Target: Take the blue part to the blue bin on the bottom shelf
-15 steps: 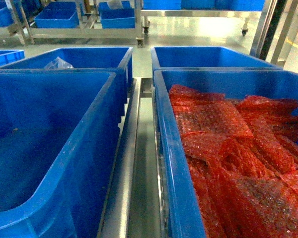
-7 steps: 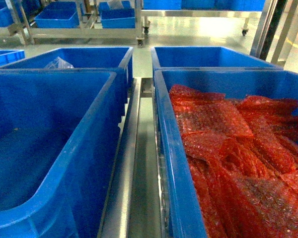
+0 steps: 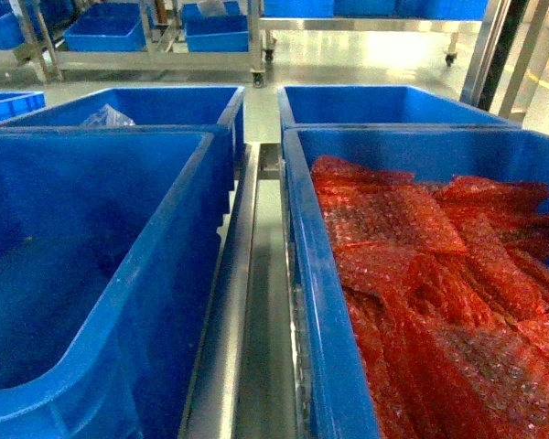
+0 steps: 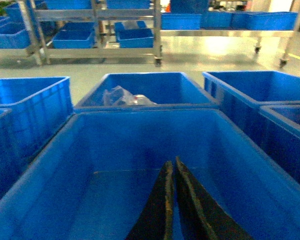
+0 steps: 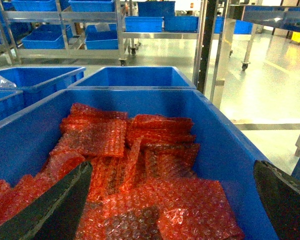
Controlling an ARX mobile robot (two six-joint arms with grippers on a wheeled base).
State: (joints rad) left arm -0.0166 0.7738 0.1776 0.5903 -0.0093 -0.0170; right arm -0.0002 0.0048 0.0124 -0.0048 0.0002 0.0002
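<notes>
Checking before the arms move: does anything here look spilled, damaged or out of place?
Nothing stands out. The red bubble-wrap bags lie loosely heaped but inside the right bin; the left bin looks empty and intact.

Steel shelf [image 3: 256,302], centre divider rail; 4 blue bins [image 3: 119,274] directly on it.

Four large blue bins fill the head view in two rows of two: the near left bin [image 3: 91,274], the near right bin [image 3: 316,274], the far left bin [image 3: 165,101] and the far right bin [image 3: 375,101]. A fifth bin's corner [image 3: 9,102] shows at the left edge. The red bubble-wrap bags [image 3: 421,274] overlap too much to count. One clear plastic bag [image 3: 105,117] lies in the far left bin. Two dark gripper fingers appear in each wrist view.
</notes>
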